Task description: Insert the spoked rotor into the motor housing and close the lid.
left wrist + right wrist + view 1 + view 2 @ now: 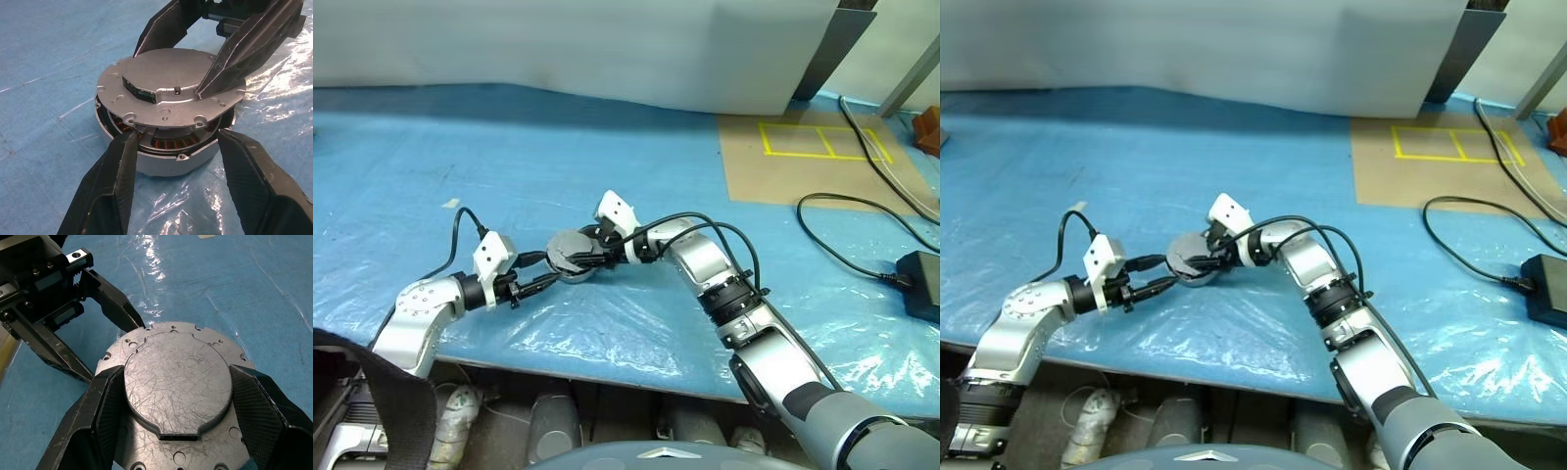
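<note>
Near the front of the blue surface (pixel 607 147), the lid (pixel 171 83) rests tilted on the motor housing (pixel 161 152), windings visible beneath. Left gripper (pixel 176 161) fingers flank the housing; right gripper (pixel 178 396) fingers clasp the lid, reaching across nearly level. Recommended: level the lid, align holes, press evenly.

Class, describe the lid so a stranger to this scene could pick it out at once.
On the blue sheet covering the table, find where the two black grippers meet. The lid is the pale grey disc sitting tilted atop the motor housing, between the right gripper's fingers. Its raised centre sets it apart; the housing shows copper windings.
</note>
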Tool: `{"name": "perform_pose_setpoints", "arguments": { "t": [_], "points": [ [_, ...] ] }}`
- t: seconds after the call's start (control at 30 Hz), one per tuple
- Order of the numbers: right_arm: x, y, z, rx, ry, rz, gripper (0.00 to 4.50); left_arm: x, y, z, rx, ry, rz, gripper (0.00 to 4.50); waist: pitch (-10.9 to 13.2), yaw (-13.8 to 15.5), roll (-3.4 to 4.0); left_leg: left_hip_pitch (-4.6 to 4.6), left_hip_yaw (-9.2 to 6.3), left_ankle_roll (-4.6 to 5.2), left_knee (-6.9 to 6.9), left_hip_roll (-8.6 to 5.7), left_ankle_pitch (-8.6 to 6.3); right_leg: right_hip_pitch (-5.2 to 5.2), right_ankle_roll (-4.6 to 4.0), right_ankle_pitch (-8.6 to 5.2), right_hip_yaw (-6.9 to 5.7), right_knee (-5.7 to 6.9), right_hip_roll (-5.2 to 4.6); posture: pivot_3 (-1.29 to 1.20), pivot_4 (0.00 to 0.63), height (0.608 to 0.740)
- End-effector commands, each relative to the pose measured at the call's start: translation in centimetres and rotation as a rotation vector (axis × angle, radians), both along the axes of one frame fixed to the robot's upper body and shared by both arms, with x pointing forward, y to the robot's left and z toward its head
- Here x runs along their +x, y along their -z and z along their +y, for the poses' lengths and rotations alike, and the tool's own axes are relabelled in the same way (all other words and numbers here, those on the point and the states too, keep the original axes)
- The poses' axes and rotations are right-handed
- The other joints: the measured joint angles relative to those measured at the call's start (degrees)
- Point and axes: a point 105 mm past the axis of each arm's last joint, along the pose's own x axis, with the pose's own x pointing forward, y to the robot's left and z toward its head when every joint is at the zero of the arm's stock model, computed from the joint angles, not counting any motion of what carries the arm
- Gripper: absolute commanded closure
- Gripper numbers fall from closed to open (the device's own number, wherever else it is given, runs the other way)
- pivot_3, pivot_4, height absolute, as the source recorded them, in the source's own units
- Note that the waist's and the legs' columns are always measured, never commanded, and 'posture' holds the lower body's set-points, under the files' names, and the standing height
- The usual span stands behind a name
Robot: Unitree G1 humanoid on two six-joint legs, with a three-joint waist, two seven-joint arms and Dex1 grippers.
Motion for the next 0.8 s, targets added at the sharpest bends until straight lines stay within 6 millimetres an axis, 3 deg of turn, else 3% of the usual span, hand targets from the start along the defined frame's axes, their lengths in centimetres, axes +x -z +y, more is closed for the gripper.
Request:
{"name": "perform_pose_setpoints", "arguments": {
  "t": [0.03,0.3,0.57,0.8],
  "points": [
    [-0.2,-1.4,1.4,0.047,-0.007,0.008,1.54,0.5,-0.7,-0.3,0.0,0.011,-0.04,1.8,0.0,-0.1,0.0,0.0,0.0,0.0,0.0,0.0,0.0,0.0,0.0,0.0,0.0,0.01,0.0,0.0,0.15,0.74],
    [-0.4,-1.4,2.2,-0.018,0.015,-0.026,1.54,0.9,-0.7,-0.5,0.001,0.018,-0.046,1.8,0.0,0.0,0.0,0.03,0.0,0.0,0.05,0.0,0.0,0.01,-0.02,0.0,0.01,0.04,0.0,0.0,0.15,0.74],
    [0.0,1.6,1.6,-0.15,0.05,-0.079,1.54,1.1,-0.7,-0.1,-0.004,0.004,-0.038,1.8,0.0,0.0,0.01,0.1,-0.01,-0.01,0.06,-0.01,0.0,0.07,-0.01,0.0,0.03,0.05,0.0,0.0,0.15,0.74],
    [0.5,2.6,1.5,-0.153,0.097,-0.023,1.54,-1.5,-2.0,0.0,-0.099,0.084,0.045,1.8,0.0,-0.4,0.02,0.4,0.06,-0.01,0.04,-0.01,0.0,0.21,-0.05,-0.03,0.22,0.1,0.01,0.0,0.15,0.74]
  ]
}}
